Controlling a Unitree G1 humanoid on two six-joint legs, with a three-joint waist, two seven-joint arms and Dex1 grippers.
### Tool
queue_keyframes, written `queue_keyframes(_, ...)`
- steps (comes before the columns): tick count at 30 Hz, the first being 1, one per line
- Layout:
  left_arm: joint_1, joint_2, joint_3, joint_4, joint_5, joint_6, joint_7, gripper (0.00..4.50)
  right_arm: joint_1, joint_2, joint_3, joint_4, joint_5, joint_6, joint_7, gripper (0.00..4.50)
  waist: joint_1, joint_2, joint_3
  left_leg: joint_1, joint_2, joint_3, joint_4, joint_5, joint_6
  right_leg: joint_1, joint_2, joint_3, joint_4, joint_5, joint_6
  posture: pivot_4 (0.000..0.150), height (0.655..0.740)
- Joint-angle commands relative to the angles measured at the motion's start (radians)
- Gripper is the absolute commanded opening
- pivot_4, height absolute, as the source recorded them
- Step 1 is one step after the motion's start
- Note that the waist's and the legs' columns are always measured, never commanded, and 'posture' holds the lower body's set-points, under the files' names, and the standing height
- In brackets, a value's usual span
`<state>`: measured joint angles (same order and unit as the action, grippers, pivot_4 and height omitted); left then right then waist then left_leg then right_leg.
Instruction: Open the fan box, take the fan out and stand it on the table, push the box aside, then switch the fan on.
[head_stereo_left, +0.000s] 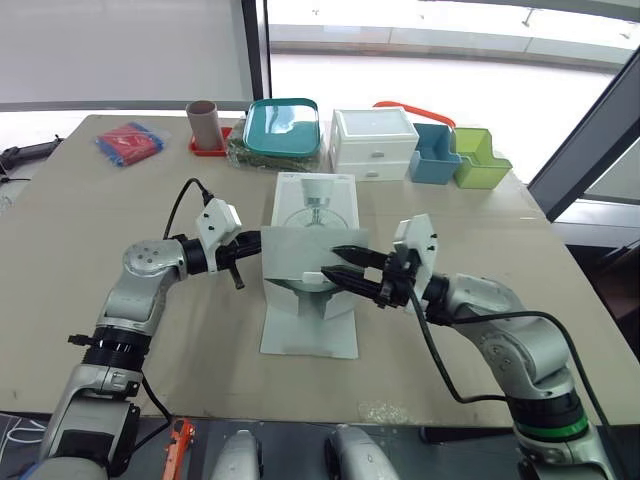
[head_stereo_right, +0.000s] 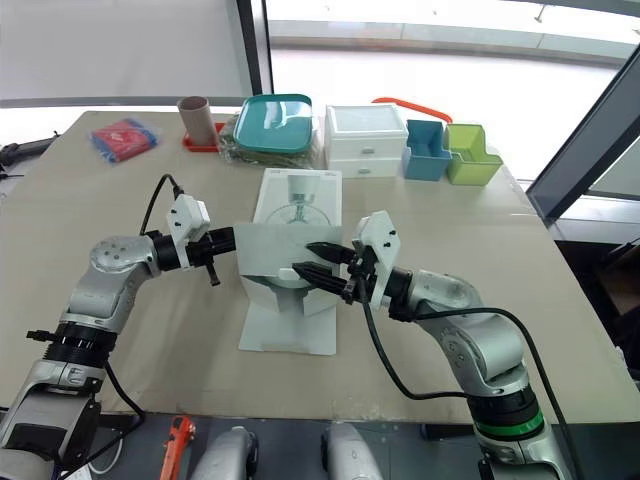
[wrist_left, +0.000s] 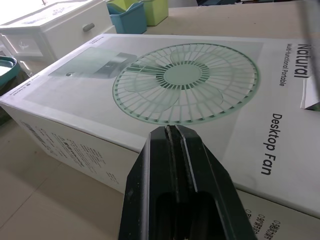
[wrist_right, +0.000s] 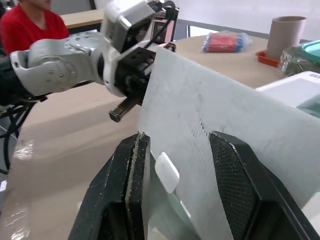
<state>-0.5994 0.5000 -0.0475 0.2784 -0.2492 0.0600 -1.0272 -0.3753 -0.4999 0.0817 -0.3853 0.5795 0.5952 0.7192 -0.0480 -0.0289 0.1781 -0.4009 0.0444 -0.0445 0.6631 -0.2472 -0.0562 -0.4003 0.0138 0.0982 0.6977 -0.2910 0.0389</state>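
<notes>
While the right hand gapes wide around the fan box's raised flap, the left hand (fingers shut, empty) hovers just opposite; beyond both, the tan desk ends at bright windows.

- Your table bears the fan box at its centre.
- Far edge, left to right: red packet, red tray, teal tray, white drawers, blue bin, green bin.
</notes>
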Motion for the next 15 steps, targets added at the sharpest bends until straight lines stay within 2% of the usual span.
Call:
queue_keyframes(1,0.016,0.017,0.013,-0.021,0.002,0.007,0.006,0.00,-0.032,0.009,0.000,0.025,-0.032,-0.010,-0.014,2.16,0.000,0.000,0.000,0.000,0.000,0.000,0.000,0.000,0.000,0.000,0.000,0.000,0.000,0.000,0.000,0.150,0.7400)
queue_keyframes(7,0.030,0.053,0.056,-0.065,-0.012,0.019,0.023,0.00,-0.052,0.037,0.004,0.078,-0.068,0.007,-0.043,2.16,-0.001,0.000,0.000,-0.001,0.000,0.000,0.000,0.000,0.000,-0.001,0.000,0.000,0.000,0.000,0.000,0.150,0.7400)
queue_keyframes(15,0.011,0.121,0.126,-0.204,-0.113,0.130,0.004,0.00,-0.054,0.054,0.005,0.084,-0.088,0.015,-0.049,2.16,0.001,0.000,0.001,-0.007,0.000,-0.001,0.000,0.000,0.000,-0.006,-0.001,-0.001,0.000,0.000,0.000,0.150,0.7400)
